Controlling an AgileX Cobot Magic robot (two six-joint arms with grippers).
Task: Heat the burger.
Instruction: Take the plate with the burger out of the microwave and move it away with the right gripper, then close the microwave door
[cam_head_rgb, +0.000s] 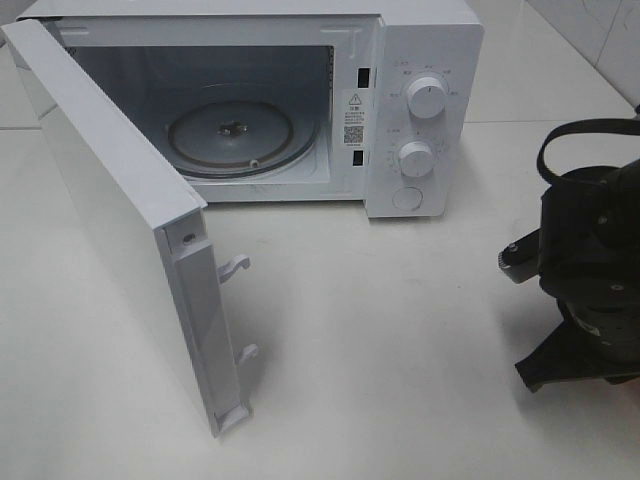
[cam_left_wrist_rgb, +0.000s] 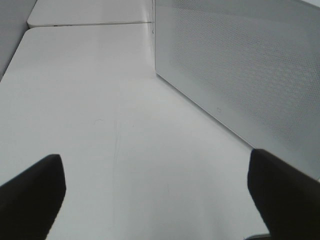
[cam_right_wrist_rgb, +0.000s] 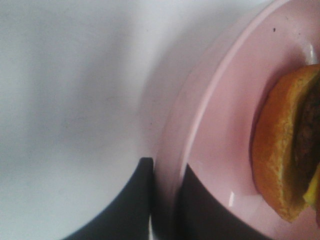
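From the high camera, one white microwave (cam_head_rgb: 300, 100) stands with its single door (cam_head_rgb: 120, 220) swung wide toward my left side, one glass turntable (cam_head_rgb: 240, 135) bare inside the cavity, two round dials (cam_head_rgb: 425, 98) stacked above one button on the panel; my right arm (cam_head_rgb: 590, 280) sits at the right edge of the table (cam_head_rgb: 400, 330), well apart from the oven mouth, and only a sliver of the plate, and none of the burger, shows here, so the cavity lies forward and to the left of what I carry. From my left wrist, my left gripper (cam_left_wrist_rgb: 160, 195) hangs spread wide and holding nothing, its two dark fingers (cam_left_wrist_rgb: 30, 195) framing bare tabletop, the perforated outer face of the open door just beside it on one side. From my right wrist, my right gripper (cam_right_wrist_rgb: 165, 200) is pinched nearly closed on the rim of one pink plate (cam_right_wrist_rgb: 210, 115), one finger under the lip and one on top, and one burger (cam_right_wrist_rgb: 285, 155) rests on that plate just beyond my fingertips, its browned bun and dark patty seen edge-on, part of it cut off by the frame. I judge the right arm the one to make the delivery, since it alone holds the load; the plate has no long axis to align, being round, so the move turns on carrying it level, leftward and forward through the open doorway onto the turntable, clear of the door's two latch hooks (cam_head_rgb: 232, 266).
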